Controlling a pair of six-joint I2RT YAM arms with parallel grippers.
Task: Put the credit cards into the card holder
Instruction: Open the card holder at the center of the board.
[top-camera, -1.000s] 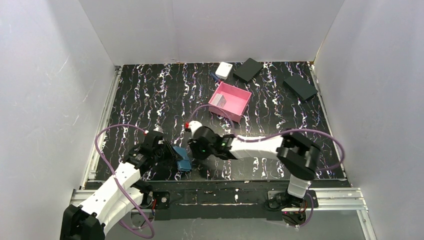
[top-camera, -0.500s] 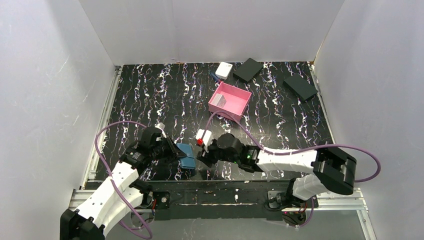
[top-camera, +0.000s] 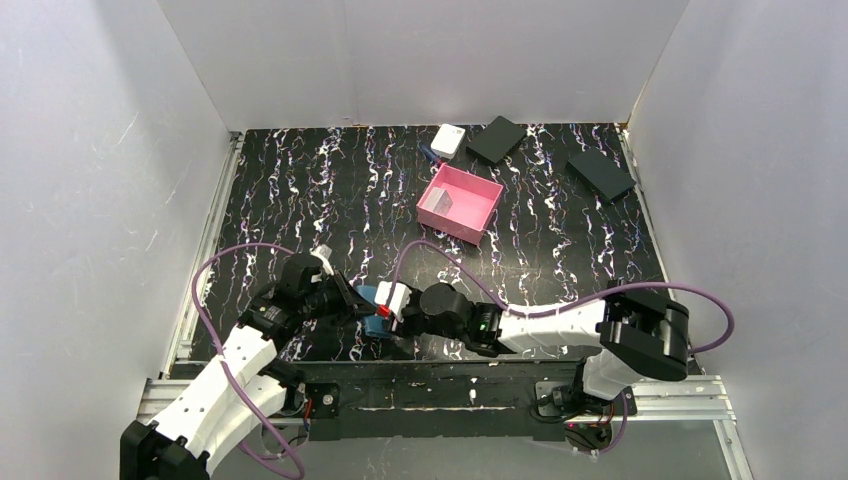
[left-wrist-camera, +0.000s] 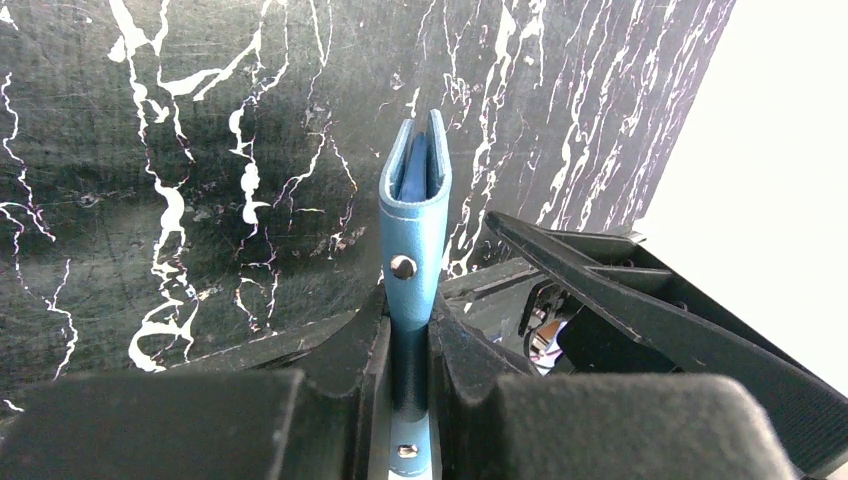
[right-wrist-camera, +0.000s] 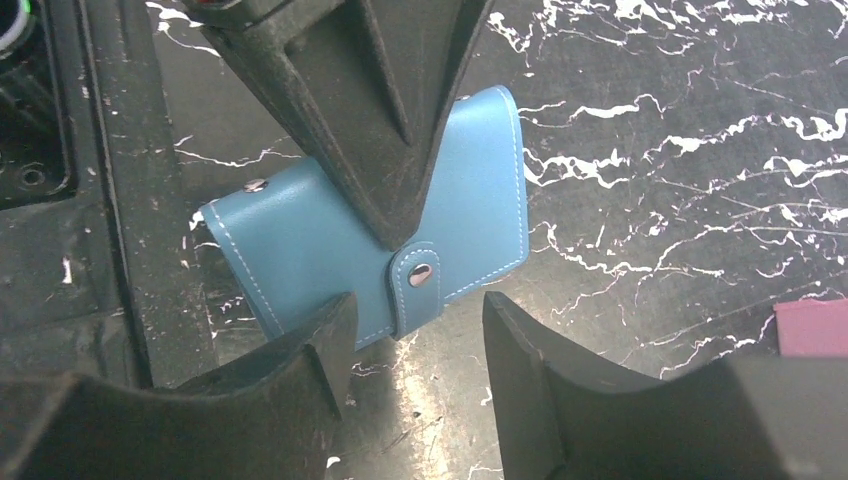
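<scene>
Black, white-veined stone pattern covers the counter (top-camera: 300, 190), which is boxed in by plain white walls (top-camera: 90, 180). The left arm (top-camera: 235, 365) and the right arm (top-camera: 560, 322) both reach to one spot close to the near edge, left of the middle. Far from them, a pink tray (top-camera: 450, 227) sits toward the back of the counter with a greyish card (top-camera: 446, 201) lying inside it. Two black boxes (top-camera: 496, 138) (top-camera: 601, 174) lie beyond it near the rear wall, and a small white box (top-camera: 447, 140) sits just beside the nearer one.

The left pincer (left-wrist-camera: 408, 330) is pressed together on the blue card holder (right-wrist-camera: 470, 200), clamping it across its middle so that it stands on edge above the counter; from the left wrist its two leaves gape slightly at one end. The right pincer (right-wrist-camera: 418, 310) is spread, holding nothing, with one fingertip on either side of the holder's lower edge. Between those fingertips sits the snap tab (right-wrist-camera: 415, 290), folded over the holder's face, its metal stud showing.
</scene>
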